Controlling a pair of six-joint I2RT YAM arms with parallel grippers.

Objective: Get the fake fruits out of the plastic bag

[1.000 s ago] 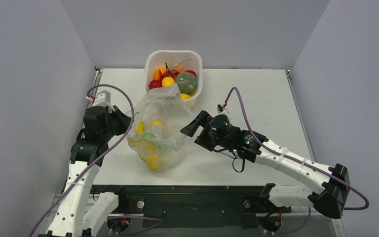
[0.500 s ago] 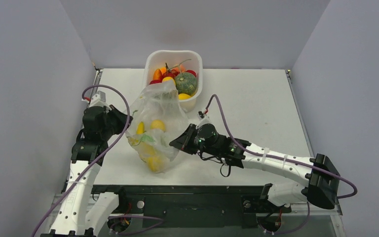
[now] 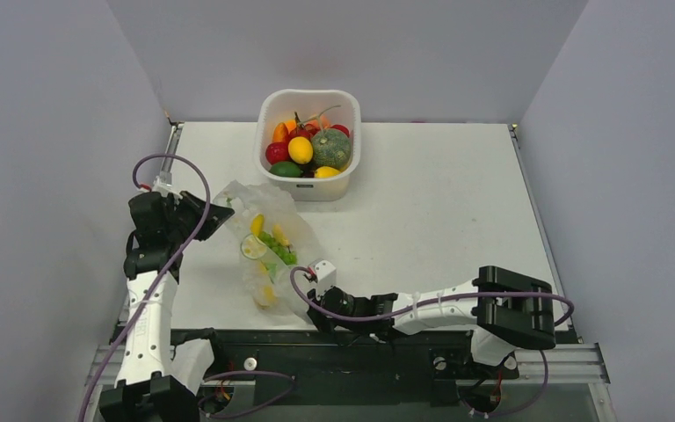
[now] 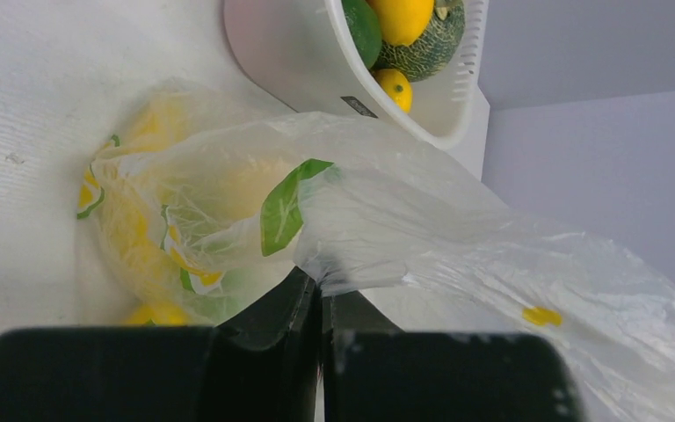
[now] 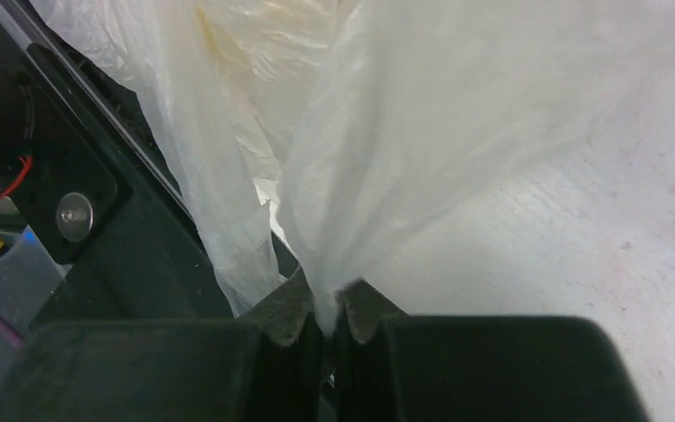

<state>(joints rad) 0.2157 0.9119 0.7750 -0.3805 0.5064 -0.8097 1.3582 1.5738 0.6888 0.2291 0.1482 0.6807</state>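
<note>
The plastic bag [image 3: 268, 264] lies low and stretched out on the table, left of centre. Through it show the fake fruits: yellow ones [image 3: 257, 225], a green grape bunch [image 3: 279, 249] and another yellow one [image 3: 266, 295]. My left gripper [image 3: 218, 216] is shut on the bag's far-left edge; in the left wrist view the film [image 4: 387, 211] bunches between the closed tips [image 4: 323, 283], with yellow fruits [image 4: 154, 255] behind it. My right gripper [image 3: 314, 304] is shut on the bag's near-right corner at the table's front edge; in the right wrist view the film [image 5: 422, 132] is pinched between the tips [image 5: 327, 303].
The white tub [image 3: 266, 112] stands at the back centre, holding a ribbed squash [image 3: 331, 148], a red fruit [image 3: 276, 152], a lemon [image 3: 300, 149] and others. Its wall [image 4: 281, 53] is close behind the bag. The black front rail [image 5: 97, 202] lies beside the right gripper.
The right arm swung down from the bag's right side to the near table edge and shut on the bag. The bag dropped from upright to lying low. The left gripper stayed about where it was.
</note>
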